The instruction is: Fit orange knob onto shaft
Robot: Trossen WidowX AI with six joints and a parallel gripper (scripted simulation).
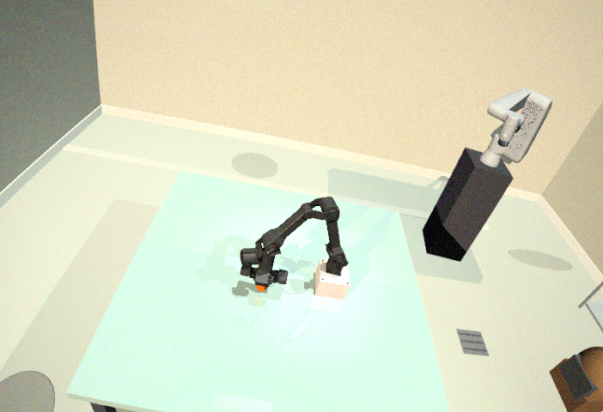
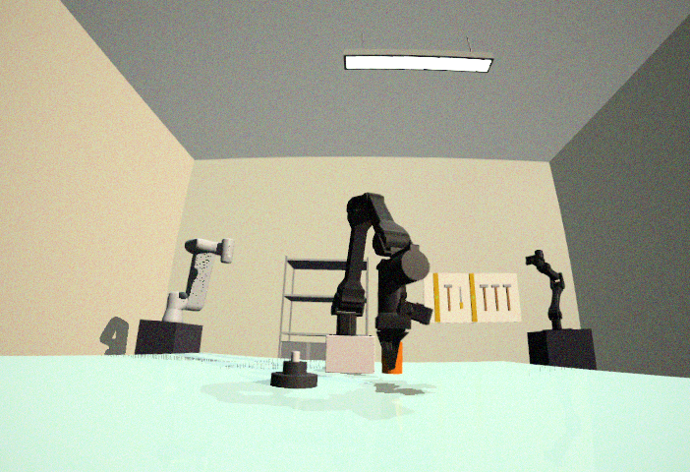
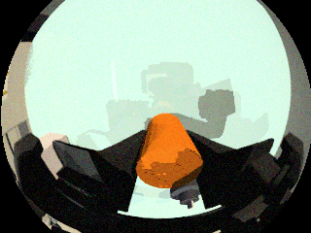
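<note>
The orange knob [image 1: 260, 288] [image 2: 398, 360] [image 3: 166, 155] is a tall cylinder, held roughly upright. My gripper [image 1: 262, 283] [image 2: 391, 363] [image 3: 164, 134] is shut on it, one finger on each side. In the exterior view the knob's bottom is a little above the table, with a shadow below. The dark round pedestal [image 2: 294, 381] [image 3: 183, 190] stands to the left of the knob in the exterior view, its silver shaft [image 2: 296, 356] [image 3: 190, 204] pointing up. The pedestal is not visible in the top view. The knob's hole and the shaft's flat side cannot be made out.
The arm's pale pink base block [image 1: 331, 287] [image 2: 350, 356] stands on the pale green table [image 1: 190, 340] [image 2: 190, 434]. A white arm on a dark plinth [image 1: 478, 203] [image 2: 167, 338] stands off the table. Another black arm [image 2: 555, 289] is in the background.
</note>
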